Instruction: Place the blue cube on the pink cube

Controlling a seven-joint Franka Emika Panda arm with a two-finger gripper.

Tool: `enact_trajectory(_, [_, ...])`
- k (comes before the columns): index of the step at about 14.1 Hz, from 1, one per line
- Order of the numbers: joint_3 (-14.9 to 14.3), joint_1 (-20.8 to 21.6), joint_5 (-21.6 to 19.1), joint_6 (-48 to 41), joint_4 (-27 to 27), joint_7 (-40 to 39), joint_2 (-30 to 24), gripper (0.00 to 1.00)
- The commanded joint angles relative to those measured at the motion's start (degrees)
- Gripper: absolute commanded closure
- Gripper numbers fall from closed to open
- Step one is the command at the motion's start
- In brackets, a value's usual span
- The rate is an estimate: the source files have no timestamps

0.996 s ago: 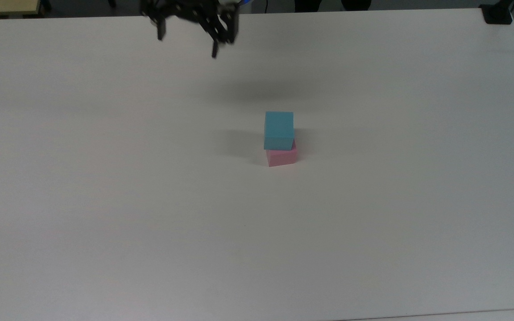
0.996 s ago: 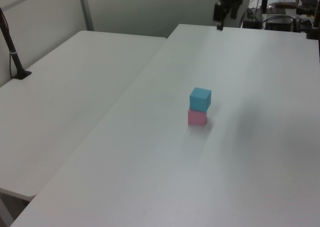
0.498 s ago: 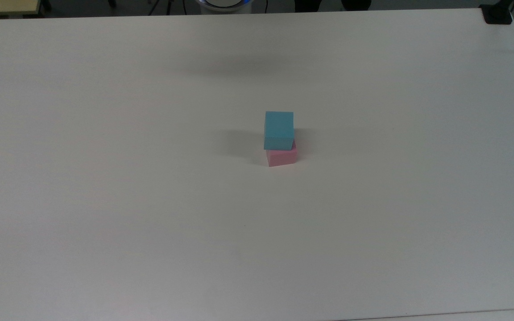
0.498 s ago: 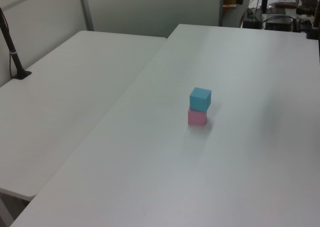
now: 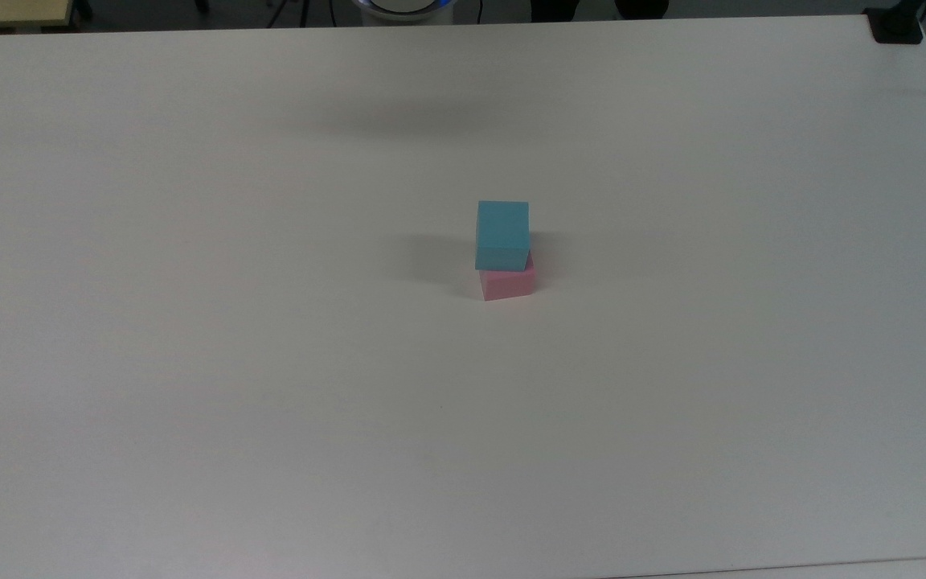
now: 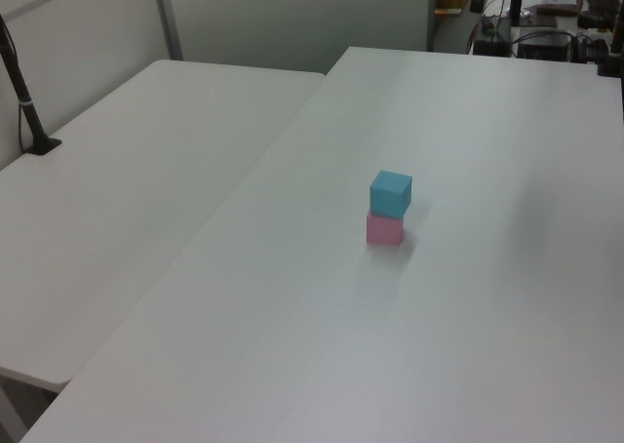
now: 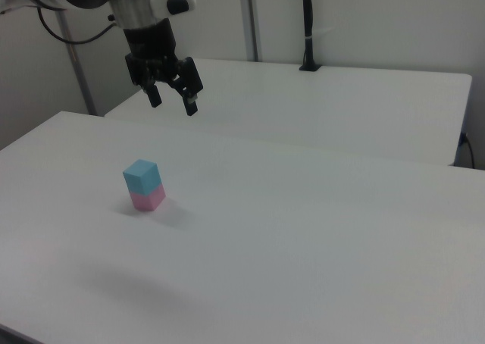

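Note:
The blue cube [image 5: 502,233] rests on top of the pink cube [image 5: 508,283] near the middle of the white table [image 5: 190,322], turned slightly off the pink one's edges. The same stack appears in the left view, blue cube [image 6: 391,193] over pink cube [image 6: 384,229], and in the right view, blue cube [image 7: 142,176] over pink cube [image 7: 148,199]. My gripper [image 7: 171,100] hangs high above the table in the right view, up and a little to the right of the stack, open, with nothing between its fingers [image 7: 190,104].
A second white table [image 6: 146,170] adjoins this one at the left view's left. A black clamp post [image 7: 307,26] stands on the far table in the right view. A black mount [image 5: 895,24] sits at the top view's upper right corner.
The gripper has risen out of the top view since one second ago. The stacked cubes have not moved.

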State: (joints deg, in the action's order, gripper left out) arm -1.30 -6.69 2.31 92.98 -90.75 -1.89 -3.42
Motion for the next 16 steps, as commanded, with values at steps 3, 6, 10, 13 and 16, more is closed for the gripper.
enact_trajectory(3, [-1.1,1.1,-0.5,-1.0,-0.6,7.3,-1.1,0.00])
enact_trajectory(6, [-1.2,1.0,-0.3,-1.7,-0.6,-4.7,-1.1,0.00])
enact_trajectory(10, [-1.3,0.7,-0.5,-1.5,-0.6,-7.6,-1.0,0.00])
enact_trajectory(13, [-1.3,0.9,-1.1,-1.0,-0.6,-8.1,-0.5,0.00])
enact_trajectory(16, [-1.3,0.9,-1.3,-1.0,-0.6,-7.7,-0.6,0.00])
